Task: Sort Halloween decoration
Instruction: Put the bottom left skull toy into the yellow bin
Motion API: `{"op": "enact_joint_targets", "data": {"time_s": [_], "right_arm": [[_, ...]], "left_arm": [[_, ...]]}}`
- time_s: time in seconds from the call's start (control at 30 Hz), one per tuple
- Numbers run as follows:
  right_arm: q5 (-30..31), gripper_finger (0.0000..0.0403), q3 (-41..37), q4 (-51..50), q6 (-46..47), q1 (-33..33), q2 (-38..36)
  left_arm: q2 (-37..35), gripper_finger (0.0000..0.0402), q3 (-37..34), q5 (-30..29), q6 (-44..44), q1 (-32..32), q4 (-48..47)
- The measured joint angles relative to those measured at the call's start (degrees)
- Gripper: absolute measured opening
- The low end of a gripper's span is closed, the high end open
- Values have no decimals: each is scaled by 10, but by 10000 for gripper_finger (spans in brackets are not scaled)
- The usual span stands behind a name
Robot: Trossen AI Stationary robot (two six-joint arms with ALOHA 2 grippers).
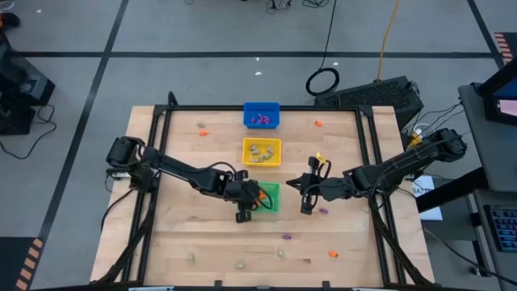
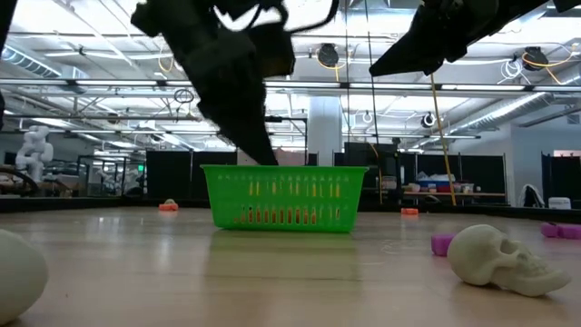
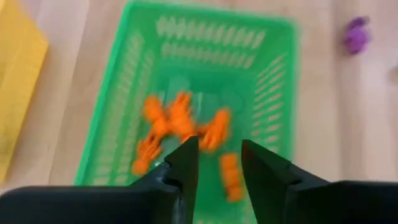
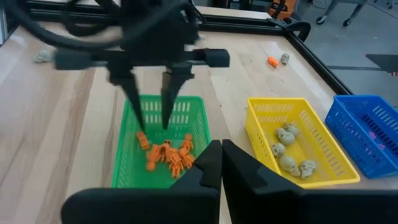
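From up top, my left hand point(image 1: 250, 198) hangs over the green bin point(image 1: 269, 196) with my right hand point(image 1: 307, 196) parked just beside it on the other side; the blue bin point(image 1: 261, 115) has the purple bits, the yellow bin point(image 1: 262, 152) the pale skulls, and strays are scattered near the tabletop point(image 1: 186, 234) edges; at table level a pale skull point(image 2: 497, 259) and a purple piece point(image 2: 441, 243) sit on the wood, well apart from the green bin, so plenty is left; through my left wrist my fingers point(image 3: 186, 163) are spread with nothing between them, right above the orange trinkets point(image 3: 180, 124) heaped in the bin; one orange piece point(image 3: 230, 176) shows blurred in the gap, probably mid-drop; I'd keep low and centred so nothing bounces over the wall, then lift straight up; from my right wrist, that hand is clenched on nothing; the orange ones look like tiny knobbly figures.
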Motion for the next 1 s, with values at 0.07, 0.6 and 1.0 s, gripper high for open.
{"op": "enact_joint_targets", "data": {"time_s": [0.07, 0.6, 1.0], "right_arm": [[0, 0, 0, -1, 0, 0, 0], [0, 0, 0, -19, 2, 0, 0], [0, 0, 0, -18, 10, 0, 0]], "left_arm": [[-11, 128, 13, 0, 15, -11, -26], [-86, 131, 62, 16, -14, -270, -246], [-31, 142, 61, 54, -199, -383, -290]]}}
